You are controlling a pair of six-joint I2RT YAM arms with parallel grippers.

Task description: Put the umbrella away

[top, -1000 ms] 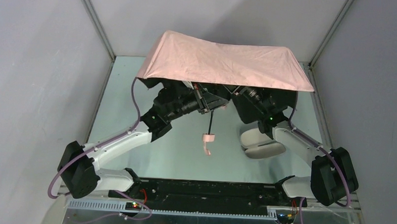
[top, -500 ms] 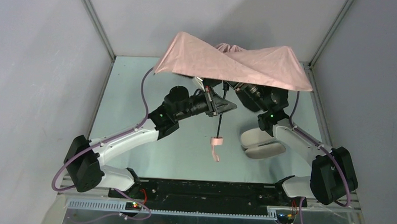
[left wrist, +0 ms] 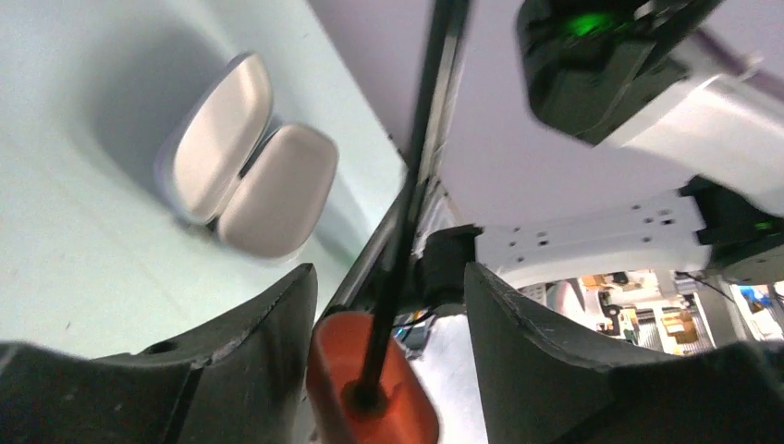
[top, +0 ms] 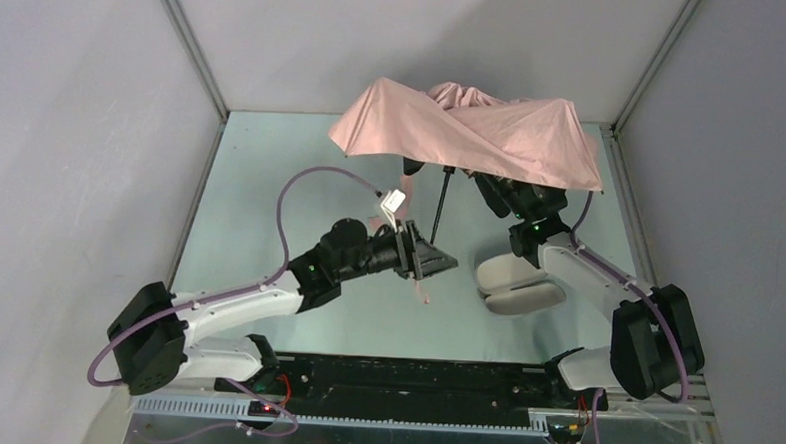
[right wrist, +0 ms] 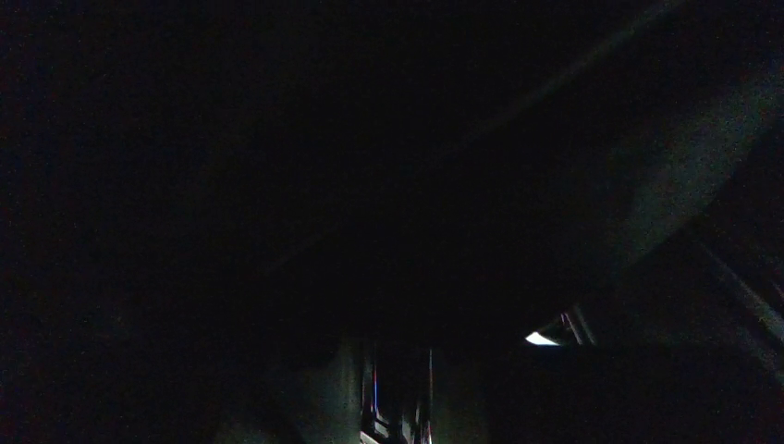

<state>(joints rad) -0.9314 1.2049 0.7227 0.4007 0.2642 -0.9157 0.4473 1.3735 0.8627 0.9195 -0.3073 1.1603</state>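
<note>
left claw [left wrist: 388, 277] well above the bench [top: 241, 175], fingers spread wide either side of the pink handle [left wrist: 370, 393], not gripping, grey case [top: 514, 285] just right, umbrella [top: 473, 135] half-collapsed at the back, right claw hidden beneath, grip cannot tell

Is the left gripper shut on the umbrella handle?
No. In the left wrist view the left gripper has its fingers apart, with the handle between them and a clear gap on one side.

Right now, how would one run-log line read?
salmon-pink fabric folding umbrella: half-collapsed | left gripper: open around its handle | right gripper: hidden under canopy
</note>
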